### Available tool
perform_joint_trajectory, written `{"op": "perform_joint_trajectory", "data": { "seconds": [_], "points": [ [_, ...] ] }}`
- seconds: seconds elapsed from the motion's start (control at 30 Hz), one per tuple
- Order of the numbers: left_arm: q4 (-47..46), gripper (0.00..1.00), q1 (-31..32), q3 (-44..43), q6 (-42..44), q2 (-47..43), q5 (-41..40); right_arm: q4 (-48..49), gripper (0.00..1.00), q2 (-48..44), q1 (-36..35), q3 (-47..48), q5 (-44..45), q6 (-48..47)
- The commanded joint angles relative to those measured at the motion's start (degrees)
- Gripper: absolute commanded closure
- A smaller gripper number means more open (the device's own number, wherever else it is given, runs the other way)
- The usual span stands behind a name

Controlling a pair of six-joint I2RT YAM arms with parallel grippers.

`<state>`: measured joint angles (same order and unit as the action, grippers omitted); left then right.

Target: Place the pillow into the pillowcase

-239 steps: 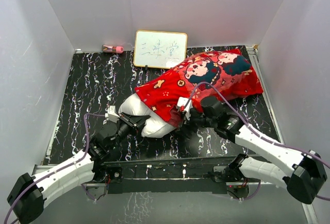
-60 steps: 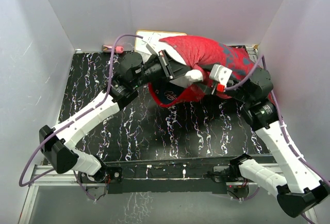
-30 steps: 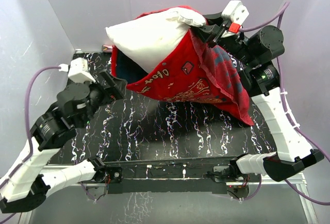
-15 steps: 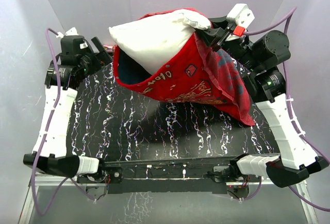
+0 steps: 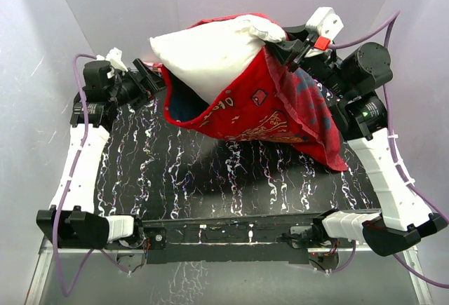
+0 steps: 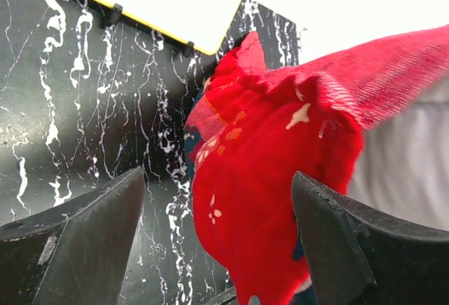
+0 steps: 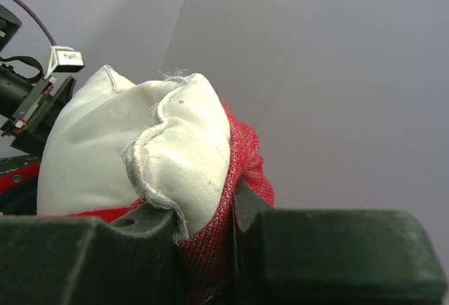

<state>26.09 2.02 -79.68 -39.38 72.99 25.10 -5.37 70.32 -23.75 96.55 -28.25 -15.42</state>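
Aloft, our right gripper (image 7: 203,228) pinches pillow (image 5: 203,56) and pillowcase (image 5: 266,109) together; our left gripper (image 6: 217,174) straddles the pillowcase, spread.

Pillow (image 5: 203,52) partly inside pillowcase (image 5: 280,112)

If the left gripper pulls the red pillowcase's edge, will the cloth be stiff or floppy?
Probably floppy: the red printed cloth pillowcase sags in folds below the right gripper. Its crumpled edge, inside the open left gripper, may bunch or slip. The plump white fabric pillow partly inside likely adds weight.
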Motion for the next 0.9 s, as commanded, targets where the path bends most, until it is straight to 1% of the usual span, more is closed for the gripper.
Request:
{"op": "perform_joint_trajectory", "data": {
  "seconds": [0.0,0.13,0.23,0.33,0.43,0.6,0.67,0.7,0.73,0.77,0.83,0.87],
  "points": [
    [0.98,0.17,-0.43,-1.51,-0.36,-7.95,-1.31,8.26,0.92,-1.99,0.22,0.44,2.83,-1.55],
    [4.12,0.21,-0.44,-0.88,-0.39,-13.07,-4.98,8.43,0.92,-1.94,0.26,0.26,2.73,-1.61],
    [0.96,0.23,-0.44,1.04,-2.44,-14.51,-0.77,8.44,0.92,-1.81,0.20,0.04,2.29,-1.51],
    [-1.49,0.25,-0.44,1.91,-3.40,-12.44,3.49,8.53,0.92,-1.63,0.19,-0.04,1.99,-1.28],
    [-2.88,0.25,-0.43,3.17,-3.48,-9.70,4.82,8.77,0.92,-1.60,0.23,-0.20,2.05,-1.15],
    [-2.30,0.31,-0.34,1.77,-0.97,-3.30,5.93,8.97,0.92,-1.66,0.21,-0.57,2.06,-0.54],
    [-3.87,0.32,-0.35,0.93,-0.52,-1.22,7.43,8.90,0.92,-1.66,0.26,-0.73,2.11,-0.49],
    [-5.86,0.35,-0.35,0.88,-1.09,-0.52,9.00,8.96,0.92,-1.66,0.27,-0.79,2.14,-0.44],
    [-8.23,0.42,-0.35,0.91,-2.16,0.12,10.59,8.97,0.92,-1.59,0.20,-0.83,2.11,-0.41],
    [-11.08,0.54,-0.27,0.93,-3.39,0.63,12.40,8.97,0.92,-1.53,0.19,-0.92,2.12,-0.36],
    [-16.60,0.86,-0.26,0.70,-6.51,1.56,16.00,8.90,0.92,-1.14,0.21,-0.85,2.14,-0.40],
    [-19.91,1.00,-0.26,0.42,-8.32,1.70,18.34,8.88,0.92,-0.92,0.20,-0.76,2.11,-0.36]
  ]
}}
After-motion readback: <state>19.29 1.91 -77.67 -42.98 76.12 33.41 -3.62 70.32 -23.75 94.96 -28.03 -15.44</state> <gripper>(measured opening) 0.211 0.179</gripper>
